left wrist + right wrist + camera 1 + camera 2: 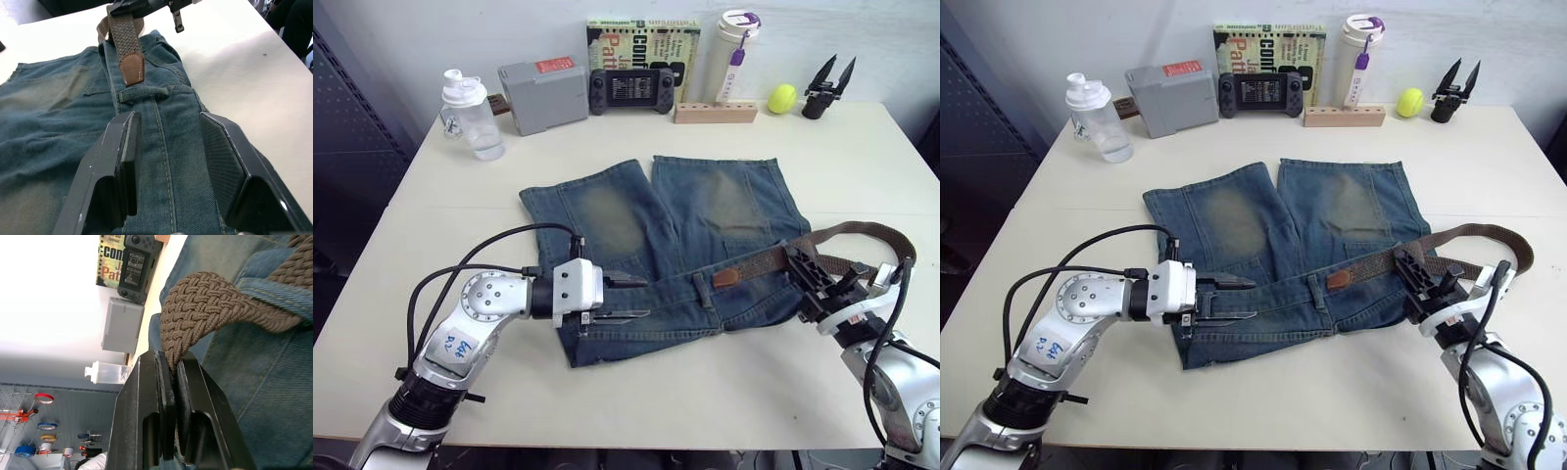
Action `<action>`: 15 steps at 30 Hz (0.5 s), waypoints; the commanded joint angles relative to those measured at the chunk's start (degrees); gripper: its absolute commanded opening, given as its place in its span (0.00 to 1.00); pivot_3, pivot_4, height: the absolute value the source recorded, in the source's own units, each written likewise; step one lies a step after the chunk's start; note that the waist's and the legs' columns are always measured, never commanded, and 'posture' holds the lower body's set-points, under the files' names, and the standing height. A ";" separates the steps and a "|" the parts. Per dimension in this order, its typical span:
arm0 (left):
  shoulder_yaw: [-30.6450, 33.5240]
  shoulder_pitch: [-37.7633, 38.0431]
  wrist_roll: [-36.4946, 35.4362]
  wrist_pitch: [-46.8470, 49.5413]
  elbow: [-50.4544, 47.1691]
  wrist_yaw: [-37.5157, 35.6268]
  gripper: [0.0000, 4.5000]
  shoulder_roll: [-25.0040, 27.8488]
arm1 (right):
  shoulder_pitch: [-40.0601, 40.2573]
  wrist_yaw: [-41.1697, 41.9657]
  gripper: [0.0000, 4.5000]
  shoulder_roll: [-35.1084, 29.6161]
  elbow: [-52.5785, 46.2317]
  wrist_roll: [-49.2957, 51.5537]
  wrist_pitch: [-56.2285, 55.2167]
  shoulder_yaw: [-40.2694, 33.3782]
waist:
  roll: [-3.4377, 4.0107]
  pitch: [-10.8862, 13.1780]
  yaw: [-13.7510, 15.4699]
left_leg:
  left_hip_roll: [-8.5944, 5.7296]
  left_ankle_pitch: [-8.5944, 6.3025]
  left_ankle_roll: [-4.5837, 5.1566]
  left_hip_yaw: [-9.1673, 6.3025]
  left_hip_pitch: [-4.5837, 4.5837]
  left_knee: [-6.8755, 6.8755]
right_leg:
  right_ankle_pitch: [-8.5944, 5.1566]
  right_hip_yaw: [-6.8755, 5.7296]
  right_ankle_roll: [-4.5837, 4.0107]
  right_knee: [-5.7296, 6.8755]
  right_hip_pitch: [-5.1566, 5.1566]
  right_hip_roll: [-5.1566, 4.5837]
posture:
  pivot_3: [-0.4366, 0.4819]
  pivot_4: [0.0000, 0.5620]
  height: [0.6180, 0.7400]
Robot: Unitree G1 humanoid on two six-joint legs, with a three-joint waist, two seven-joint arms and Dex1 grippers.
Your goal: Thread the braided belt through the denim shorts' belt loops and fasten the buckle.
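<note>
— While the right hand (815,277) pinches the braided belt (773,259) between its pressed-together fingers, where does the threading stand?

— Partway, I judge. The denim shorts (675,250) lie flat on the counter (636,392), waistband toward the robot, legs pointing away. From the right side the belt runs along the waistband, and its leather tip (132,68) rests just short of a belt loop (144,92) near the middle.

— And the rest of the belt?

— It loops back off the right edge of the shorts onto the counter. I cannot make out the buckle.

— What is the left hand (625,299) doing?

— Its fingers (122,156) are spread, hovering low over the waistband on the left half of the shorts, aimed at that middle loop and the tip beyond it. It holds nothing.

— So the step in hand?

— Feeding the tip through the next loop. The right hand would need to push the belt leftward along the waistband while the left steadies or lifts the loop, then catches the tip as it emerges.

— Any snag?

— The strap already bulges upward at the grip in the right wrist view, so it may buckle rather than slide.
</note>
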 commanded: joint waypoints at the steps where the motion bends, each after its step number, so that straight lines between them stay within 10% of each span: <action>1: 1.29 -0.10 -0.14 0.03 -2.05 0.18 0.48 -0.32 | 0.50 1.22 0.00 -1.56 -0.36 0.99 1.90 -1.27 | 0.01 0.00 -0.08 | 0.00 0.00 0.00 0.02 0.00 0.00 | 0.00 0.02 0.00 0.00 0.00 0.00 | 0.48 0.27 0.92; 15: 1.47 -1.23 1.54 -0.71 -0.33 0.20 0.48 -1.18 | 1.07 0.20 0.00 0.37 -3.88 -2.45 0.13 8.10 | 0.04 0.01 -0.18 | -0.02 0.00 -0.01 0.02 0.01 -0.01 | 0.00 0.01 0.00 -0.01 -0.01 0.07 | 0.48 0.27 0.92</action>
